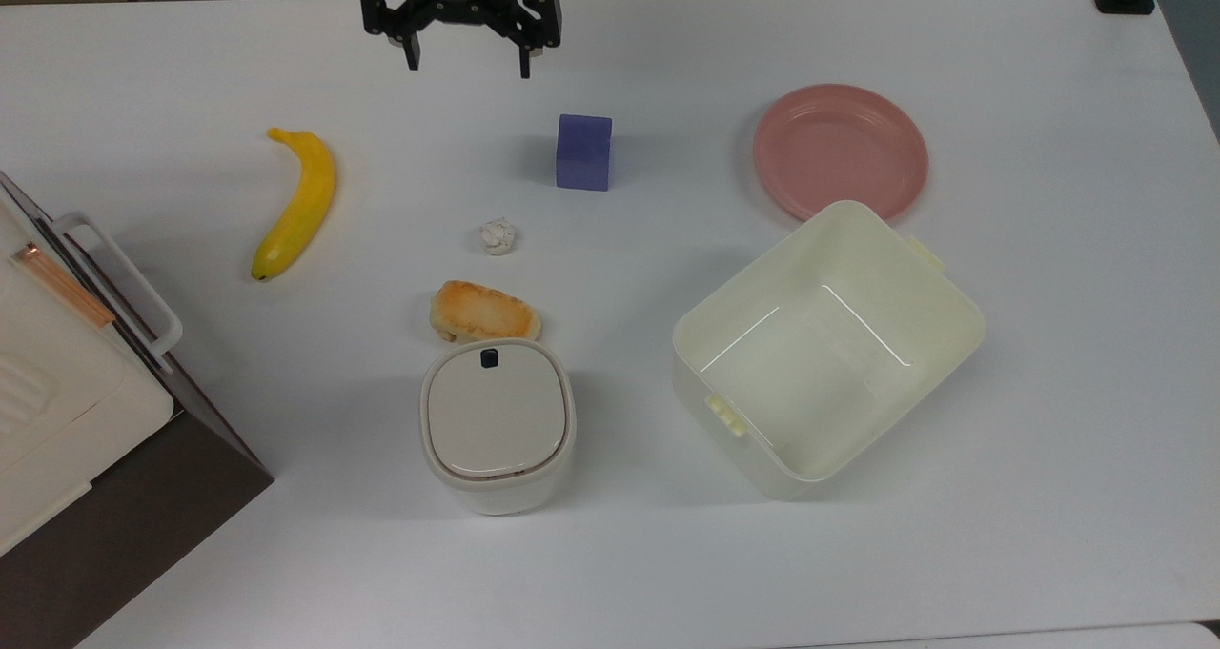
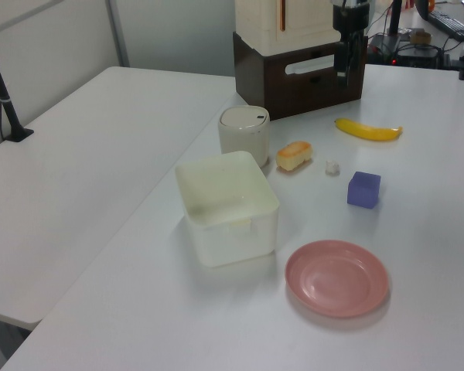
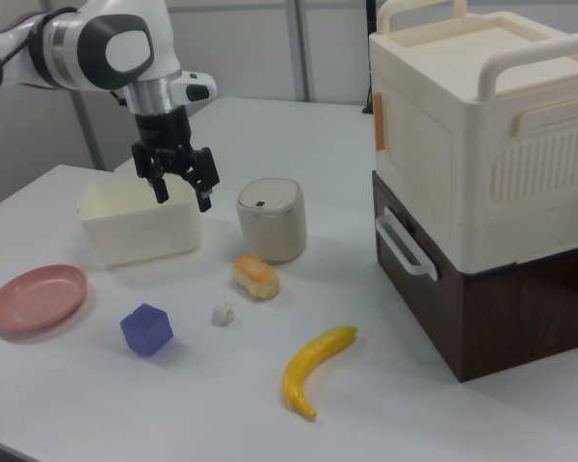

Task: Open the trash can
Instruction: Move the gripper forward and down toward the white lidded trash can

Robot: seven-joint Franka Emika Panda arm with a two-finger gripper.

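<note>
one trash can (image 1: 498, 425), one banana (image 1: 294, 205), one plate (image 1: 840, 150)

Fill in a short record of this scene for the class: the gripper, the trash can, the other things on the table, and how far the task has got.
gripper: open, in the air, holding nothing
trash can: lid shut, upright
beside the can: bread, bin with nothing inside
elsewhere: banana, paper ball, cube, plate
table edge: stacked boxes
task: not begun; gripper apart from the can

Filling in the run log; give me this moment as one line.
gripper: open, empty, above the table, far from can | trash can: lid shut | bread: beside can
</note>
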